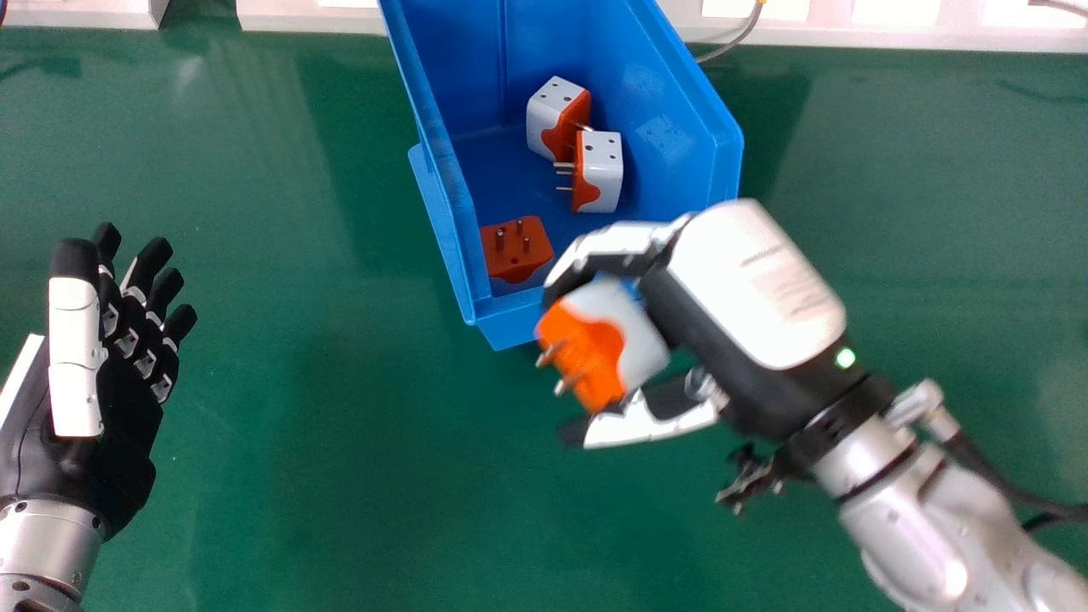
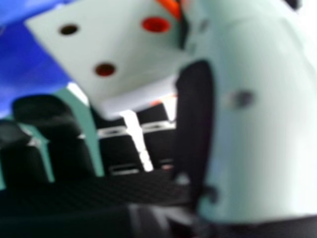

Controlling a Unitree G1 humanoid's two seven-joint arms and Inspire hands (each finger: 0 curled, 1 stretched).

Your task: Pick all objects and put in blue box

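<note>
And we're looking for lettering: nothing here can be read! There are faint lines of print across the white back of the right hand (image 1: pixel 756 280), over on the right, but they're too blurred to make out.

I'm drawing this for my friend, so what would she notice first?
Probably the right hand with an orange-and-white plug adapter in its grip, just outside the near end of the big blue plastic box. Inside that box, two white-and-orange adapters sit together toward the right wall, and an orange one lies prongs up near the left wall.
</note>
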